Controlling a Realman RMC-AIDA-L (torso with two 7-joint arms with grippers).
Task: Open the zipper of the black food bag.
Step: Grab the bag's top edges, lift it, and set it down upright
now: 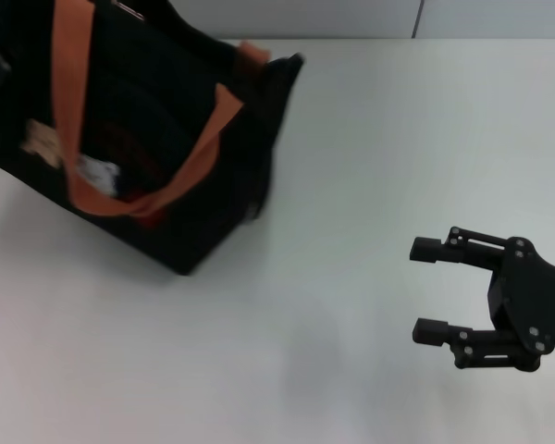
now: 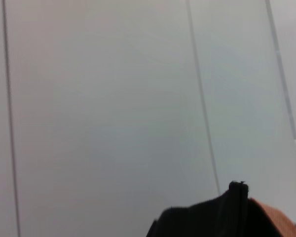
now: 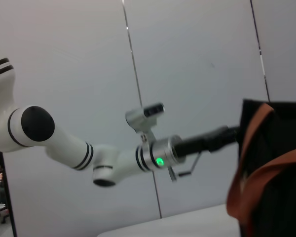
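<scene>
The black food bag (image 1: 157, 120) stands tilted at the table's far left, and an orange-brown strap (image 1: 74, 111) loops down over its near face. Pale and red marks (image 1: 97, 173) show under the strap. I cannot make out the zipper in any view. In the right wrist view my left arm (image 3: 153, 155) reaches to the bag's (image 3: 276, 148) far edge, where the bag hides its gripper end (image 3: 222, 137). The left wrist view shows mostly the pale wall, and only a black bag corner (image 2: 237, 202) and some strap (image 2: 278, 219). My right gripper (image 1: 430, 289) hovers open at the near right, far from the bag.
The white table (image 1: 351, 185) stretches between the bag and my right gripper. A pale panelled wall (image 2: 113, 98) stands behind the table.
</scene>
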